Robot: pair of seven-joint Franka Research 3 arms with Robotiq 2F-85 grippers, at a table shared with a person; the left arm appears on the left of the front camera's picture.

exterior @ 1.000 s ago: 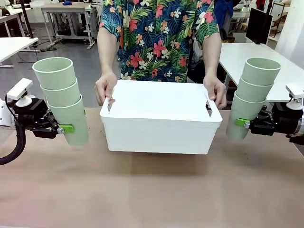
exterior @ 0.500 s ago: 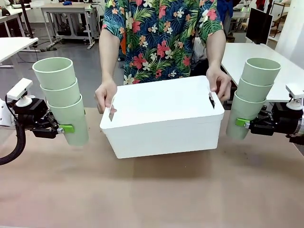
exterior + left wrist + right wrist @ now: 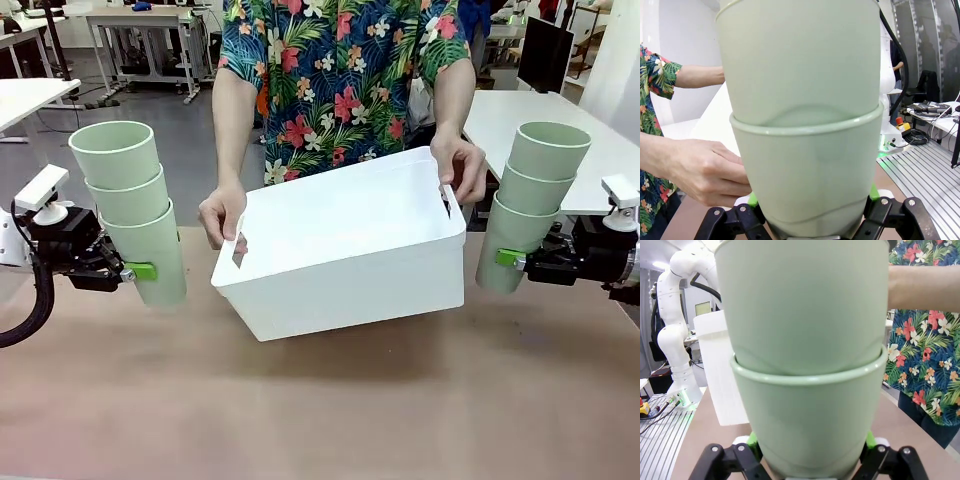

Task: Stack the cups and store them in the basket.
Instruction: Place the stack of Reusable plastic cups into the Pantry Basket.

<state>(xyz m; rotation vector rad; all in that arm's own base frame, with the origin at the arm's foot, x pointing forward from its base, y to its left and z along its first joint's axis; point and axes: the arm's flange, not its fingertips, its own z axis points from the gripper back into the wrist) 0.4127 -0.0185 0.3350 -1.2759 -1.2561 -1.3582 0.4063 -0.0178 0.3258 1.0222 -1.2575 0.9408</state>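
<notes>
White plastic makes up the basket, and in the front view a person holds it over the brown table with one hand at each short end. The basket is tipped, so the end near the left gripper sits lower and the end near the right gripper sits higher. The other hand holds that higher end. Just beside the low end of the basket, the left gripper pinches the bottom cup of a left stack of three pale green cups. Just beside the high end, the right gripper pinches the bottom cup of a right stack, which is also three cups. Both stacks lean a little, open side up, and neither one touches the basket. In the left wrist view, the left stack is very close, and the left gripper squeezes the lowest cup between its green pads. Behind the cups, a person's hand grips the white basket. In the right wrist view, the right stack is just as close, and the right gripper squeezes its lowest cup the same way. The basket shows behind these cups on one side, and the person's bare arm reaches in from the other side.
</notes>
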